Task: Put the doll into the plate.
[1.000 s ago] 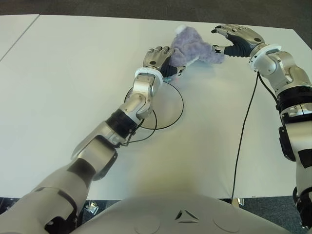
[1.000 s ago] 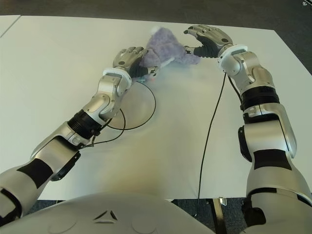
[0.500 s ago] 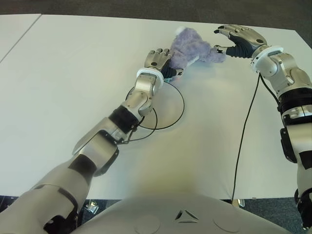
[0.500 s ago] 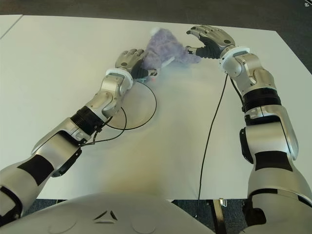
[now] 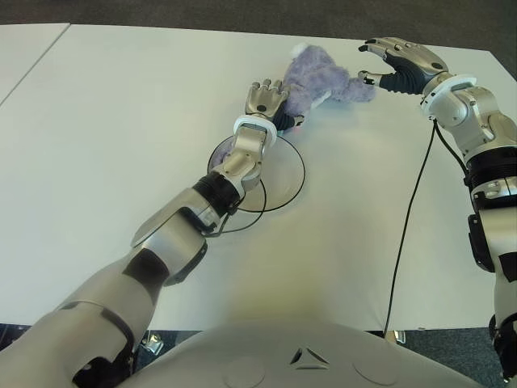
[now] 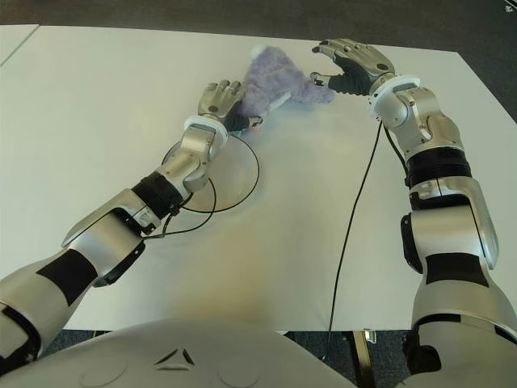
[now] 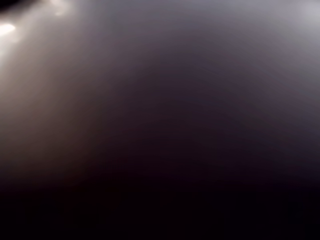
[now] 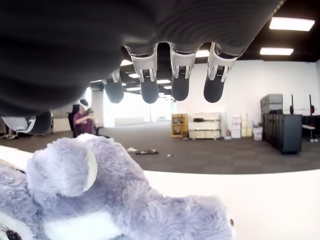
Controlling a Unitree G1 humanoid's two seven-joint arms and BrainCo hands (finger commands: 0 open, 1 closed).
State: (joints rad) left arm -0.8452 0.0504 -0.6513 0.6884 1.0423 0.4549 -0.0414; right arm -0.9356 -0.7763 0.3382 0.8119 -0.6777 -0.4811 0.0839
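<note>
- The right hand [image 5: 397, 63] has its fingers [image 8: 180, 80] spread and loosely arched, holding nothing; in the right wrist view 4 fingertips hang above the doll [image 8: 125, 200] with clear air between them and the fur.
- The left hand [image 5: 266, 99] is pressed against the near-left side of the doll [image 5: 319, 77], its fingers reaching into the plush. Whether they actually clamp it cannot be told: the left wrist view is only a dark blur.
- The doll is a lilac plush animal with a white-lined ear and white belly patch, lying on the white table [image 5: 121, 121] at its far side, between the 2 hands.
- It lies just beyond the far rim of the plate [image 5: 283, 190], not inside it.
- The plate is clear with a dark rim; the left forearm crosses above it.
- A black cable [image 5: 408, 210] runs along the table from the right wrist toward the near edge.
- In the right wrist view a seated person [image 8: 86, 121] shows far off in an office room.
</note>
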